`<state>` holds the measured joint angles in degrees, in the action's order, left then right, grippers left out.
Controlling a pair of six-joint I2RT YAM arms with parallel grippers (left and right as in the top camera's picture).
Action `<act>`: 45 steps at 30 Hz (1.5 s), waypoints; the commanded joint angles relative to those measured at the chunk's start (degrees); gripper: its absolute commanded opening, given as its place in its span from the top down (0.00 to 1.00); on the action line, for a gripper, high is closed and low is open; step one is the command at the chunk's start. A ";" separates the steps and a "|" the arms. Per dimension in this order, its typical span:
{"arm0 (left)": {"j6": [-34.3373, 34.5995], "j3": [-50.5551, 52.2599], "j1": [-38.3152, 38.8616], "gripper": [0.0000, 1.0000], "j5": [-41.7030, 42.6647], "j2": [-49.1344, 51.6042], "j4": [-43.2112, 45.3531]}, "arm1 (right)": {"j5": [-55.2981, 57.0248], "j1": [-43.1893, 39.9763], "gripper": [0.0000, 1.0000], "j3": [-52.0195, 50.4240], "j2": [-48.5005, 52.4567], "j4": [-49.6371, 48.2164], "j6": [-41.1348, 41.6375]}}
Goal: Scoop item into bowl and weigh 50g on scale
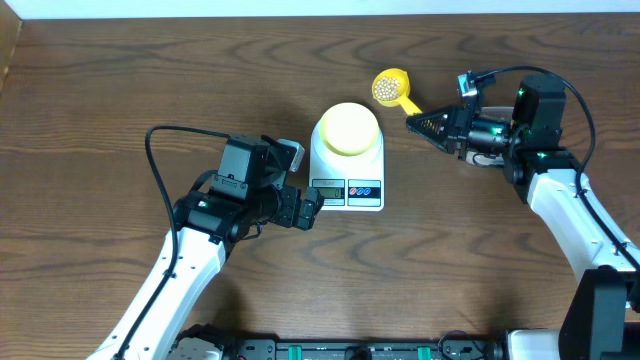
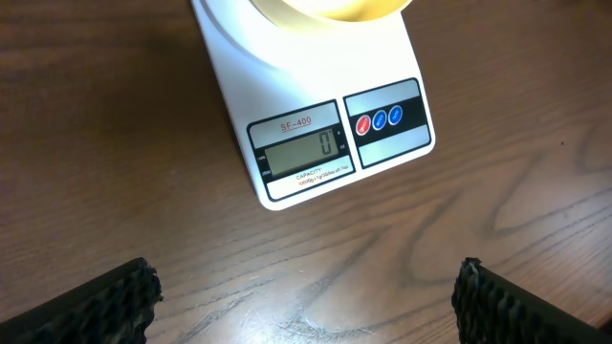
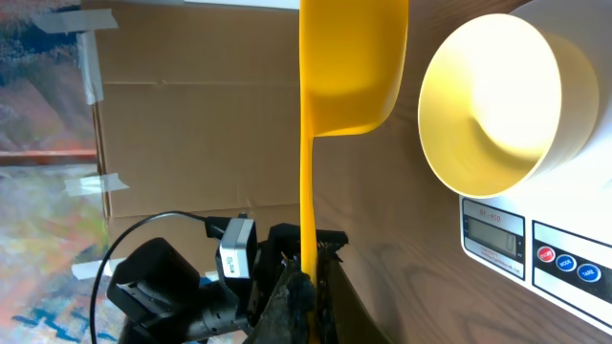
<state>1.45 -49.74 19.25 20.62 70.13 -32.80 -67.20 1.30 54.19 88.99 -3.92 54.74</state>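
Beans (image 1: 388, 87) fill the cup of the yellow long-handled scoop (image 1: 408, 103). The right hand (image 1: 420, 122) is closed tight on the end of its handle, so the load rides open side up just beyond the far right side of the pale-yellow bowl (image 1: 348, 130); a short tip inward would, I judge, pour them in. The bowl stands on the platform of the white digital kitchen scale (image 1: 345, 190) near the middle of the bench (image 1: 100, 80), a little toward the far edge, and looks empty from the right wrist view. The display (image 2: 301, 148) reads 0, apparently zeroed with the bowl on it. The right arm reaches in from the right edge, its wrist turned toward the scale. The left hand (image 1: 305, 208) hovers open, fingers wide apart and holding nothing, at the scale's near left corner, its camera aimed at the display, likely to read the weight.
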 commanded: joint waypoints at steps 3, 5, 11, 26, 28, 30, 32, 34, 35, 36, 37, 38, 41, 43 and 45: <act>-0.13 -0.09 0.09 0.00 -0.59 0.24 0.13 | -0.28 1.05 0.99 0.00 0.28 -0.17 0.09; -0.15 -0.09 0.09 0.00 -0.59 0.24 0.13 | 0.28 1.86 0.99 0.00 0.28 -0.15 0.09; -0.13 -0.09 0.09 0.00 -0.59 0.24 0.15 | 2.36 2.62 0.99 0.00 0.28 -0.17 0.09; -0.13 -0.09 0.09 0.00 -0.55 0.24 1.86 | 2.64 2.60 0.99 0.00 0.28 -0.17 0.09; -0.13 -0.09 0.09 0.00 -0.57 0.24 1.86 | 2.64 2.60 0.99 0.00 0.28 -0.17 0.09; -0.15 -0.09 0.09 0.00 -0.57 0.24 1.86 | 2.62 2.62 0.99 0.00 0.28 -0.17 0.09; -0.15 -0.09 0.09 0.00 -0.57 0.24 1.86 | 2.62 2.62 0.99 0.00 0.28 -0.17 0.09; -0.15 -0.09 0.09 0.00 -0.57 0.24 1.86 | 2.60 2.60 0.99 0.00 0.28 -0.17 0.07; -0.13 -0.09 0.09 0.00 -0.57 0.24 1.86 | 2.62 2.60 0.99 0.00 0.28 -0.17 0.09; -0.15 -0.09 0.09 0.00 -0.59 0.24 1.86 | 2.62 2.60 0.99 0.00 0.28 -0.17 0.07; -0.13 -0.09 0.09 0.00 -0.57 0.24 1.86 | 2.62 2.60 0.99 0.00 0.28 -0.17 0.07; -0.15 -0.09 0.09 0.00 -0.57 0.24 1.86 | 2.62 2.60 0.99 0.00 0.28 -0.17 0.07; -0.13 -0.09 0.09 0.00 -0.57 0.24 1.86 | 2.62 2.60 0.99 0.00 0.28 -0.17 -0.87; -0.15 -0.09 0.09 0.00 -0.57 0.24 1.86 | 2.62 2.60 0.99 0.00 0.28 -0.15 -2.10; -0.15 -0.09 0.09 0.00 -0.57 0.24 1.86 | 2.62 2.60 0.99 0.00 0.28 -0.17 -2.51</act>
<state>1.45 -49.74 19.25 20.62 70.13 -31.03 -64.45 3.57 54.22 88.99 -3.92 54.22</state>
